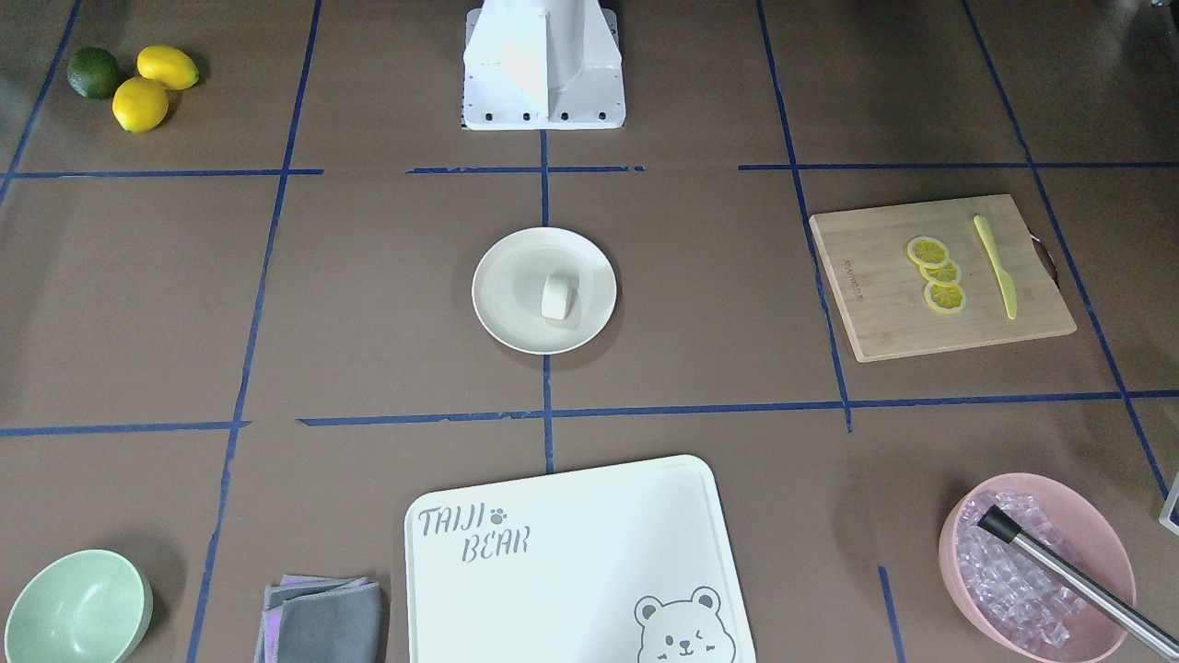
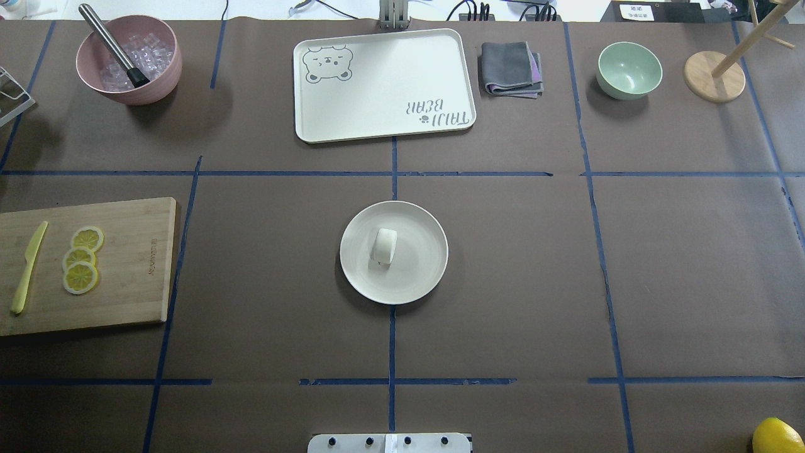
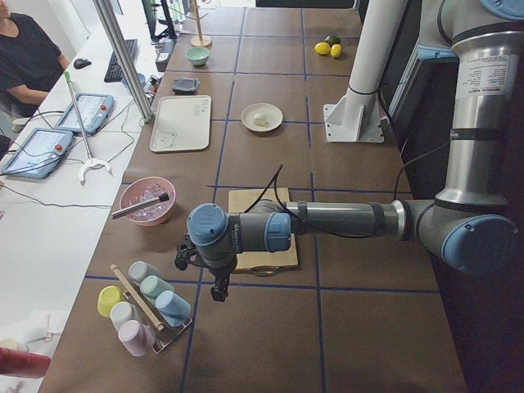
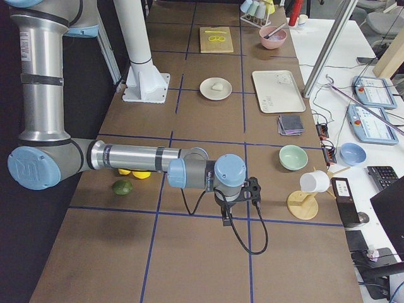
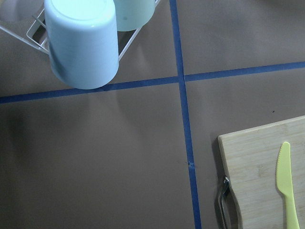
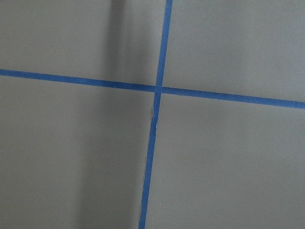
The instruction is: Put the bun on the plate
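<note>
The small white bun [image 1: 559, 296] [image 2: 384, 246] lies near the middle of the round cream-white plate [image 1: 511, 285] [image 2: 418, 264] at the table's centre. From the sides, the bun [image 3: 260, 120] [image 4: 216, 86] is a pale lump on the plate [image 3: 250, 115] [image 4: 207, 90]. The left gripper [image 3: 219, 291] hangs far from the plate, past the wooden board and beside a rack of cups. The right gripper [image 4: 227, 218] hangs over bare table at the opposite end. Both show only in the side views, so I cannot tell whether they are open or shut.
A wooden cutting board [image 2: 126, 264] holds lemon slices [image 2: 80, 277] and a yellow knife [image 2: 28, 267]. At the far side stand a white tray [image 2: 383, 82], a grey cloth [image 2: 510, 69], a mint bowl [image 2: 629, 69] and a pink bowl of ice [image 2: 129, 60]. Lemons and a lime [image 1: 138, 78] sit near the robot.
</note>
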